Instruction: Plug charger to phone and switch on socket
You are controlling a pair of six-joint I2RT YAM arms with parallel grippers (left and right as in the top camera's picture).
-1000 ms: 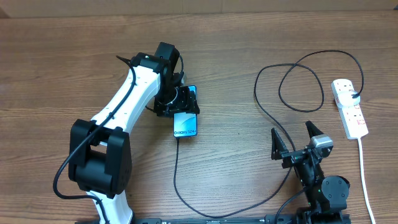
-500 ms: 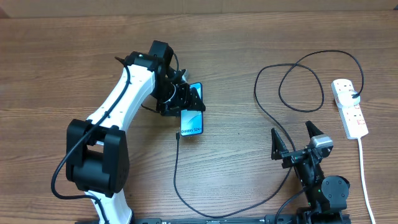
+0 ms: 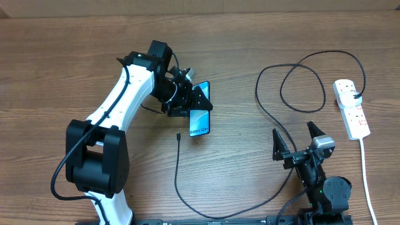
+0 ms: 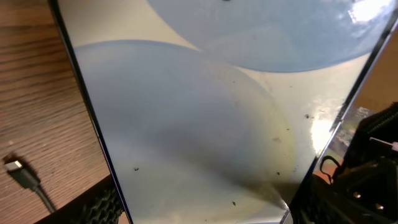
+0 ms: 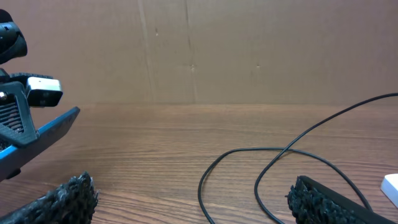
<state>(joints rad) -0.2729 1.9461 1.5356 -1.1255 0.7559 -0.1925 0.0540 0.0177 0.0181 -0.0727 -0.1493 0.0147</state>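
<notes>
1. Left of centre on the wooden table [image 3: 75,50], my left pincer [image 3: 195,102] is clamped on the phone [image 3: 200,122]. It grips across the upper half, with the blue-and-white screen facing up.
2. Big change from a second ago: the phone has travelled to the right and a little toward the back of the table, and my arm has swung along with it. The grip looks the same throughout.
3. The charger [image 3: 175,172] hasn't followed. Its connector tip [image 3: 179,135] lies on the wood just left of the phone's lower corner, with a clear gap between them. A second ago that tip sat right at the phone's bottom edge. The tip looks like it's in the same spot, so it's the phone that left.
4. From my left wrist cam the screen fills nearly everything, and the little plug end sits down in the lower-left corner on bare wood, not touching the phone.
5. My right pincer [image 3: 298,140] is near the front edge on the right, fingers spread wide, and it hasn't budged over the last second.
6. The socket [image 3: 351,107] is at the far right, with the black plug [image 3: 356,95] in its back end and the white cord [image 3: 365,175] trailing toward the front. The cable loops beside it look unchanged. I can't tell whether its switches are on or off.
</notes>
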